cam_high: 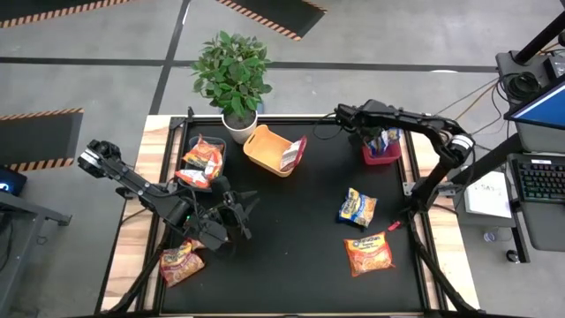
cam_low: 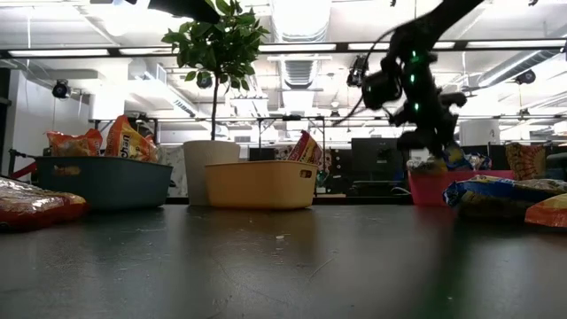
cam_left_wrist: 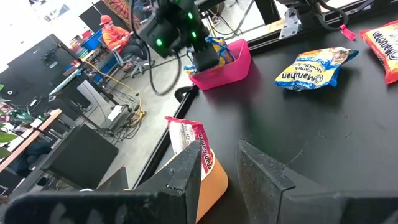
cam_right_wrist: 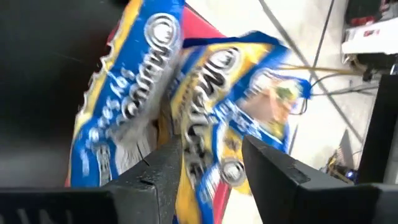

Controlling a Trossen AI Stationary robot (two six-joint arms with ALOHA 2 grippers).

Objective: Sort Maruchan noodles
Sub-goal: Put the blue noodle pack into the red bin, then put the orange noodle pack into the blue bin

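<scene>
while right gripper (cam_high: 381, 140) fingers spread over red bin (cam_high: 381, 155), crinkly blue-yellow noodles (cam_right_wrist: 205, 106) stand inside; left gripper (cam_high: 237, 216) fingers apart, empty.

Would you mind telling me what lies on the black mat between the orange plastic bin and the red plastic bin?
Nothing: in the high view the black mat between the orange plastic bin and the red plastic bin is bare.

Bright ceiling strip lights, blurred right wrist view, dim tabletop
</scene>
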